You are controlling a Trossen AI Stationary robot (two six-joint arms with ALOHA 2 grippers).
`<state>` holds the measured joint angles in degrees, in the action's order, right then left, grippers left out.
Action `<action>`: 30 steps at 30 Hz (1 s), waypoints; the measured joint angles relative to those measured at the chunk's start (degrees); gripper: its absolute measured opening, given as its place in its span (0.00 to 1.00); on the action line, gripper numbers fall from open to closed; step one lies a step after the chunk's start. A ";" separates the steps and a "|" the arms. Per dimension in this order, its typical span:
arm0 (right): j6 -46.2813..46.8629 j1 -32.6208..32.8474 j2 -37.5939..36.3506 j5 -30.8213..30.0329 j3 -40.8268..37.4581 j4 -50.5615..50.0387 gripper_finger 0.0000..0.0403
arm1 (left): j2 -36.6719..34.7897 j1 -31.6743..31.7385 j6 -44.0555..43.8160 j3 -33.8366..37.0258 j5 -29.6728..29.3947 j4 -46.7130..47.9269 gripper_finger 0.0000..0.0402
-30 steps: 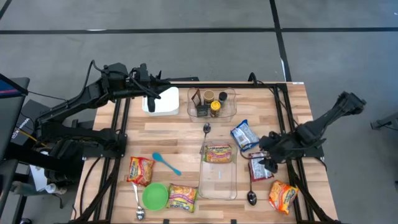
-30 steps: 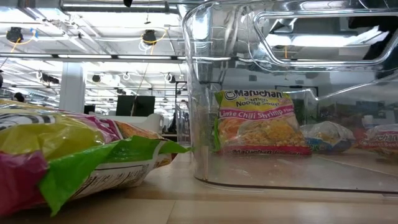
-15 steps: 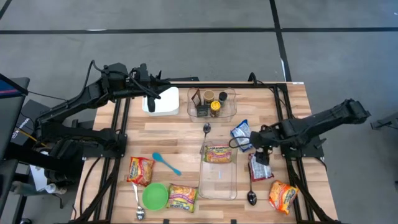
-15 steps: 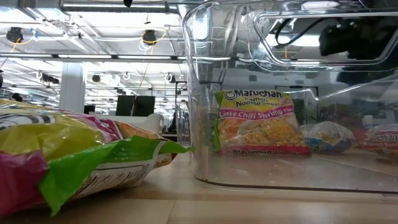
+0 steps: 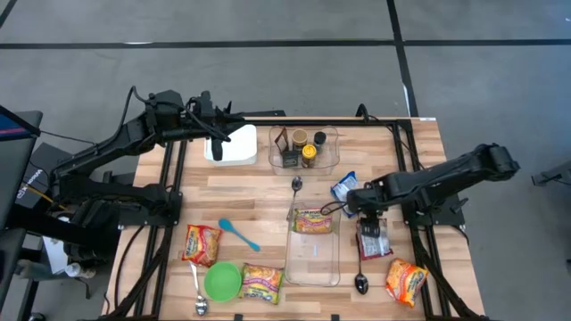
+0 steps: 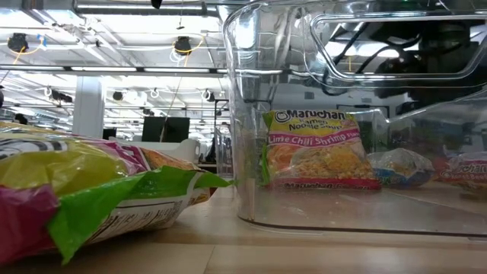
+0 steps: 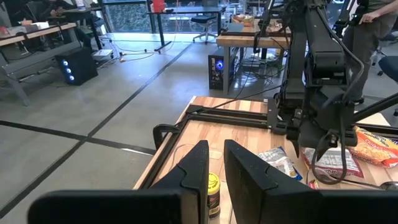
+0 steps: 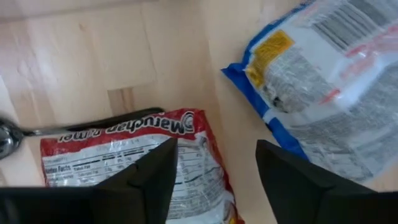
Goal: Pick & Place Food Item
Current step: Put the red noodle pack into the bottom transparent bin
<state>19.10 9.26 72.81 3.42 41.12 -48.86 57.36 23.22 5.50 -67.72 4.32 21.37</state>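
We are finding the right hand (image 5: pixel 351 203) hanging over the middle of the bench (image 5: pixel 259 192), just nearer than the blue snack bag (image 5: pixel 343 188) and to the right of the clear rectangular container (image 5: pixel 313 256). In the right wrist view its two dark fingers (image 8: pixel 149 180) are standing apart, with nothing between them; below them a red Maruchan noodle packet (image 8: pixel 134 168) is lying on the wood with the blue snack bag (image 8: pixel 323 81) just beside it and a spoon (image 8: pixel 37 129) touching the packet's far edge.

We are noting a Maruchan Lime Chili Shrimp packet (image 5: pixel 313 220) lying inside the container at its far end; in the low view it (image 6: pixel 319 150) is showing through the clear wall (image 6: pixel 251 114).

The left hand (image 5: pixel 220 134) is waiting at the far left corner of the bench, over a white box (image 5: pixel 234 148). In the left wrist view its fingers (image 7: pixel 196 171) are standing close together with a narrow gap, gripping nothing.

Also on the bench we are recording:
- a clear tray of jars (image 5: pixel 304 148) at the far edge;
- a green bowl (image 5: pixel 222 281) and a blue spoon (image 5: pixel 237 234) at the near left;
- a noodle packet (image 5: pixel 202 242) beside them, and another (image 5: pixel 260 283) just beside the bowl;
- an orange noodle packet (image 5: pixel 406 280) at the near right.
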 joint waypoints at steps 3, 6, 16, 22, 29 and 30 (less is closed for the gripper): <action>-2.38 0.29 0.64 0.00 0.00 0.07 0.46 | 0.00 -0.02 0.00 0.00 0.02 -0.02 0.11; -3.24 0.96 0.64 0.00 0.00 0.28 0.42 | 0.00 0.00 0.00 0.00 0.00 0.00 0.11; -4.56 1.40 0.64 1.28 0.00 5.41 0.30 | 0.00 -0.02 0.00 0.00 0.00 0.00 0.11; -4.14 1.35 0.64 1.27 -0.04 4.59 0.28 | 0.00 -0.01 0.00 0.00 0.02 0.00 0.11; -4.12 1.35 0.64 1.23 -0.07 3.47 0.28 | 0.00 0.00 0.00 0.00 0.00 0.00 0.11; -4.10 1.35 0.64 1.22 -0.07 3.19 0.28 | 0.00 -0.01 0.00 0.00 0.01 0.00 0.11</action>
<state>15.00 10.61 73.45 4.64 41.06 -45.67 57.36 23.21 5.50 -67.72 4.33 21.37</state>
